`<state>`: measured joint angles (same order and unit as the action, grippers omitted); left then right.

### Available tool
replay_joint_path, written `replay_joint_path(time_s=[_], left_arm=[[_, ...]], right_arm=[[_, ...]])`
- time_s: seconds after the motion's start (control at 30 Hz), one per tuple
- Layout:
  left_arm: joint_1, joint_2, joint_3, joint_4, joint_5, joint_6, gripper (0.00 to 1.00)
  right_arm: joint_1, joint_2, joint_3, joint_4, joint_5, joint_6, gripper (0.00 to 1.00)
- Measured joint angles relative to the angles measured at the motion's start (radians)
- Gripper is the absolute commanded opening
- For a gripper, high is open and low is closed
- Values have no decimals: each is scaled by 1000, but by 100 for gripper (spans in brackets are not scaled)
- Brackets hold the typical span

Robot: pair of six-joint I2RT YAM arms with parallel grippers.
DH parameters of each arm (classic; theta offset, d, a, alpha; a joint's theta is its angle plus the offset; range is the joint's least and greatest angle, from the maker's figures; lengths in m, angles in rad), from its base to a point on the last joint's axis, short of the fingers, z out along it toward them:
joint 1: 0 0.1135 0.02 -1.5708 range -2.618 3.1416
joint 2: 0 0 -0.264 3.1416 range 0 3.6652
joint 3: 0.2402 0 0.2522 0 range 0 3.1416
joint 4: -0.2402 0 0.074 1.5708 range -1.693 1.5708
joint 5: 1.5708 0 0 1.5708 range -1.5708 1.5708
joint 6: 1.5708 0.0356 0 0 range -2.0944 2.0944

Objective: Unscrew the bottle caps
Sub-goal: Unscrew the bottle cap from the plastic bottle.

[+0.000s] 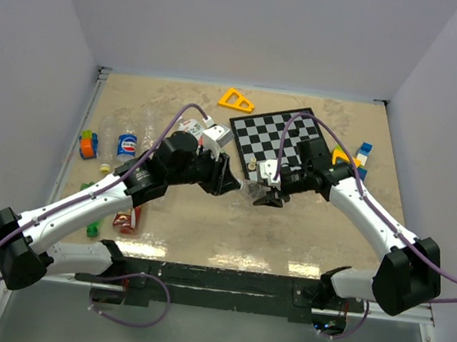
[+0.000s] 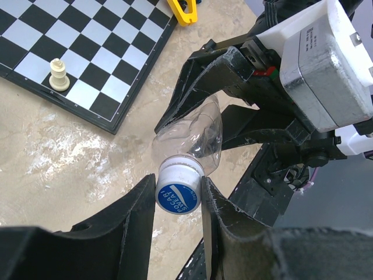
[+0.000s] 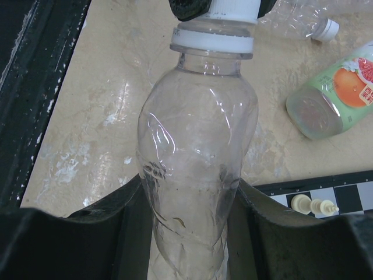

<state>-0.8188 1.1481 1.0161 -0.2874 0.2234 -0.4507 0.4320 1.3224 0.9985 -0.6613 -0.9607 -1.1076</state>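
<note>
From above, both arms reach in and meet over the middle of the table [image 1: 206, 226], right at the near corner of the chessboard [image 1: 286, 136]. The clear bottle [image 1: 251, 190] is slung between them, small and half hidden here. Off to the left lies a cola-label bottle [image 1: 127, 144], and a red-label bottle [image 1: 128, 219] sits beside the left arm. A yellow triangle [image 1: 236, 100] lies at the far edge.

Over to the left wrist: the left jaws are closed on the cap [image 2: 178, 189], one finger on each side of its white ribbed skirt, with the blue printed top facing the camera. Beyond it, the right jaws clamp the bottle's body. A pale chess piece [image 2: 58, 74] stands on the board.

Now the right wrist: the right jaws pinch the bottle's lower body, and the neck points away towards the capped end, where the dark fingers [image 3: 189, 7] of the left arm grip it. A green-and-orange-label bottle [image 3: 338, 96] lies on the table to the right. A capped clear one [image 3: 303, 17] lies beyond it.
</note>
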Motion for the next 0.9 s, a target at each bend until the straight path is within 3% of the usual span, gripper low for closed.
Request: replay_joint_path(time_s=[0.1, 0.23, 0.33, 0.5, 0.9], left_arm=[[0, 0, 0, 0, 0, 0, 19], [0, 0, 0, 0, 0, 6, 55], [0, -9, 1, -8, -8, 28, 76], [0, -73, 1, -19, -31, 72, 98], [0, -260, -12, -20, -37, 389, 100]], right_arm=[[0, 0, 0, 0, 0, 0, 0], [0, 0, 0, 1, 0, 0, 0], [-2, 0, 0, -5, 11, 0, 0], [-7, 1, 0, -8, 29, 0, 0], [-7, 1, 0, -11, 31, 0, 0]])
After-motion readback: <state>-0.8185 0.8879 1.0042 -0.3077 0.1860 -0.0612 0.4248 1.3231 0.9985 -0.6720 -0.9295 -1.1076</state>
